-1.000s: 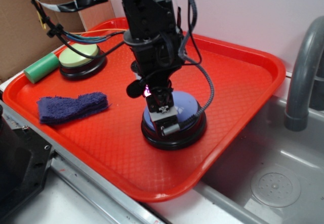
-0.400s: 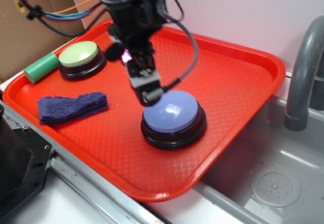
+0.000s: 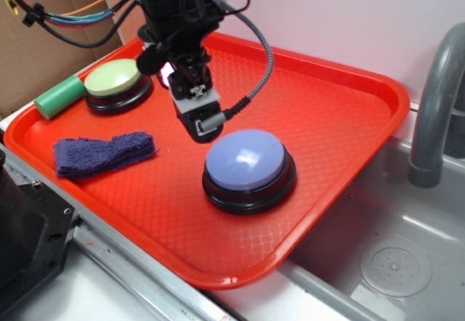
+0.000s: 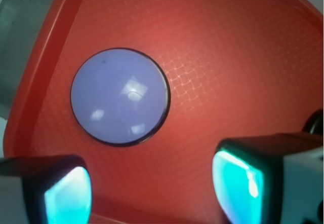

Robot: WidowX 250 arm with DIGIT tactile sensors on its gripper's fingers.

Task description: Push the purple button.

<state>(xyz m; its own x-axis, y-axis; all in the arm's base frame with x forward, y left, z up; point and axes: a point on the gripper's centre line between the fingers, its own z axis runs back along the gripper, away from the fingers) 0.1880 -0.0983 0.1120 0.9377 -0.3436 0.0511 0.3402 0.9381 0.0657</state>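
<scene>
A red tray (image 3: 349, 118) sits beside a sink. At its far left lie a green cylinder (image 3: 59, 96) and a small pale green button (image 3: 114, 80); nearer, a dark blue cloth (image 3: 104, 152). The gripper (image 3: 199, 121) hangs above the tray's middle, touching nothing, its fingers (image 4: 238, 181) apart and empty. Just right and nearer sits the purple button (image 3: 248, 165), its cap clear of the arm. The press looks either finished or pending; another would call for moving right and straight down onto the dome.
</scene>
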